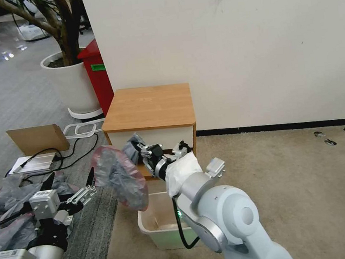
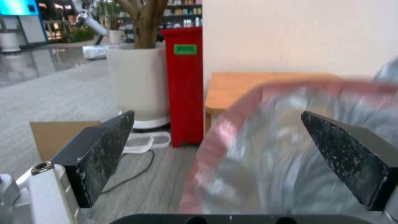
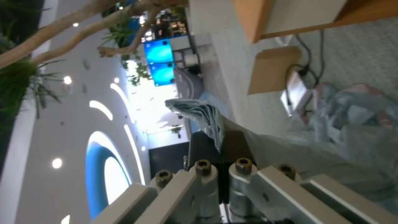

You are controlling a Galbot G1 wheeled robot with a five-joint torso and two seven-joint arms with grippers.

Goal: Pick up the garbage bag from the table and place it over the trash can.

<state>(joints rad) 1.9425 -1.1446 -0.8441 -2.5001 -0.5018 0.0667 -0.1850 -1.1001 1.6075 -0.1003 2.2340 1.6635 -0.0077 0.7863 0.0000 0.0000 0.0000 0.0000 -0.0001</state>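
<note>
The garbage bag (image 1: 119,180) hangs in the air just in front of the table (image 1: 150,107), off the side of the table that faces the plant pot (image 1: 72,83), with its pink-red rim band spread into a rough loop and the grey film crumpled inside it. The right gripper (image 1: 141,150) reaches in close to the table's white drawer front, and its fingers (image 3: 207,147) are pinched together on a twisted fold of the bag's grey plastic, so the bag dangles from that claw. The trash can (image 1: 163,224) stands on the carpet in front of the table, nearer the robot, directly below the bag's lower edge; the bag's rim hangs over the can's far corner on the plant-pot side, and I cannot tell whether the two touch. The left gripper (image 1: 71,179) hovers farther from the table than the bag, out over the grey flooring, with its two dark fingers (image 2: 101,154) spread wide apart and nothing between them; the bag's pink rim sits just ahead of that open claw, near it but not gripped. Beside the table, toward the plant pot, stands a tall red bin (image 1: 98,74). Farther out from the table on that same side lie a cardboard piece (image 1: 38,138), a black cable (image 1: 73,151) and a heap of grey plastic sheeting (image 1: 5,211).
</note>
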